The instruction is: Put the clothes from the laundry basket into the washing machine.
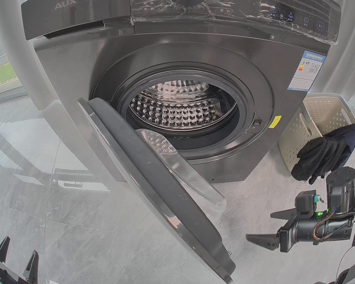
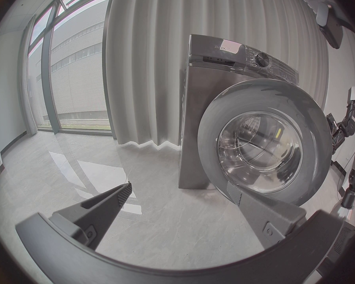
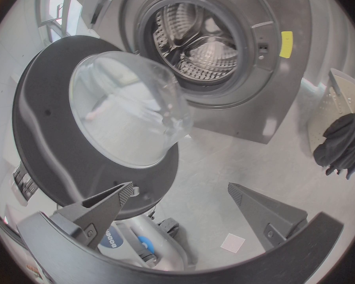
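Observation:
The grey washing machine (image 1: 67, 68) stands with its round door (image 1: 146, 178) swung open toward me, and its steel drum (image 1: 173, 107) holds nothing. To its right is a cream laundry basket (image 1: 327, 113) with dark clothes (image 1: 327, 152) draped over its front rim. My right gripper (image 1: 260, 226) hangs open low over the floor, below the basket, empty and pointing toward the door. The right wrist view has the right gripper (image 3: 179, 188) before the door (image 3: 59, 139), with the drum (image 3: 193, 40), basket (image 3: 343, 99) and clothes (image 3: 343, 144) beyond. My left gripper (image 1: 19, 247) sits open and empty, low at far left.
Pale grey floor tiles surround the machine. The left gripper (image 2: 177, 188) faces the machine (image 2: 201, 99) and the outside of the door (image 2: 264, 146). White curtains (image 2: 146, 60) and tall windows (image 2: 79, 60) stand behind. A small white square (image 3: 232, 242) lies on the floor.

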Available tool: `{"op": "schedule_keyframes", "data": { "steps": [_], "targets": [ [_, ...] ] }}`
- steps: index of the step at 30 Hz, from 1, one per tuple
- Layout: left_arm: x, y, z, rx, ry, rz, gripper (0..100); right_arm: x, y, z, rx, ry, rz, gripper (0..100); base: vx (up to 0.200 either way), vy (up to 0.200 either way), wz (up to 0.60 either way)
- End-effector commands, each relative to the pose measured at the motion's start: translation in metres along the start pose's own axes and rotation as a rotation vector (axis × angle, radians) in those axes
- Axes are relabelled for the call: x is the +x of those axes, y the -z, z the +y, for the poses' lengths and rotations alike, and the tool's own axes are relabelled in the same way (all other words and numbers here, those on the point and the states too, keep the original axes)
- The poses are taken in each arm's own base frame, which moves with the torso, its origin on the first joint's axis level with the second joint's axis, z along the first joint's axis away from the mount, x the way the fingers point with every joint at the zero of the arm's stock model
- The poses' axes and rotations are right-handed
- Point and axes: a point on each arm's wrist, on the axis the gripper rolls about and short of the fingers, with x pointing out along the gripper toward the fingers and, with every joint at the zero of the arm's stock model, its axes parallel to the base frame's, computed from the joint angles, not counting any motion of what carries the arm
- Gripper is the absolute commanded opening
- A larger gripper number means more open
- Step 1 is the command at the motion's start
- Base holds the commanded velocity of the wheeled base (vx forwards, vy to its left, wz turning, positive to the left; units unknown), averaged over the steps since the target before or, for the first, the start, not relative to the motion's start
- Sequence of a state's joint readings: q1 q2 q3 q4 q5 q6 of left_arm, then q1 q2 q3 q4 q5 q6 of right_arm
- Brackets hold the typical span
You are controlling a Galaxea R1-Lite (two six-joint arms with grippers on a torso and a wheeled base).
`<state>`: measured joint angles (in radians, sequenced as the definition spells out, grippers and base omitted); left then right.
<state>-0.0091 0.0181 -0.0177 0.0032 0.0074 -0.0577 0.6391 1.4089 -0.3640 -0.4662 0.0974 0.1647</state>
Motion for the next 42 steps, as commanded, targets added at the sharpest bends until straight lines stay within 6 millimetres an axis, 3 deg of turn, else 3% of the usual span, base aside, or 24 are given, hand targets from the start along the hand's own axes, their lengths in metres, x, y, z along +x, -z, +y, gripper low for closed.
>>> {"op": "schedule_keyframes", "data": {
  "steps": [1, 16, 19, 20, 26, 33, 42],
  "targets": [
    [0.000, 0.005, 0.000, -0.001, 0.000, 0.003, 100, 0.019, -0.030, -0.024, 0.061, 0.129, -0.055, 100, 0.000, 0.000, 0.00],
    [0.000, 0.005, 0.000, -0.001, 0.000, 0.003, 100, 0.081, -0.080, -0.033, 0.067, 0.194, -0.103, 100, 0.000, 0.000, 0.00],
    [0.000, 0.005, 0.000, -0.001, 0.000, 0.003, 100, 0.082, -0.080, -0.032, 0.064, 0.187, -0.102, 100, 0.000, 0.000, 0.00],
    [0.000, 0.005, 0.000, -0.001, 0.000, 0.003, 100, 0.086, -0.078, -0.022, 0.047, 0.159, -0.089, 100, 0.000, 0.000, 0.00],
    [0.000, 0.005, 0.000, -0.001, 0.000, 0.003, 100, 0.088, -0.068, -0.007, 0.021, 0.118, -0.054, 100, 0.000, 0.000, 0.00],
    [0.000, 0.005, 0.000, -0.001, 0.000, 0.003, 100, 0.081, -0.057, 0.013, -0.007, 0.063, -0.029, 100, 0.000, 0.000, 0.00],
    [0.000, 0.005, 0.000, 0.001, 0.001, 0.003, 100, 0.082, -0.058, 0.014, -0.001, 0.057, -0.034, 100, 0.000, 0.000, 0.00]
  ]
}}
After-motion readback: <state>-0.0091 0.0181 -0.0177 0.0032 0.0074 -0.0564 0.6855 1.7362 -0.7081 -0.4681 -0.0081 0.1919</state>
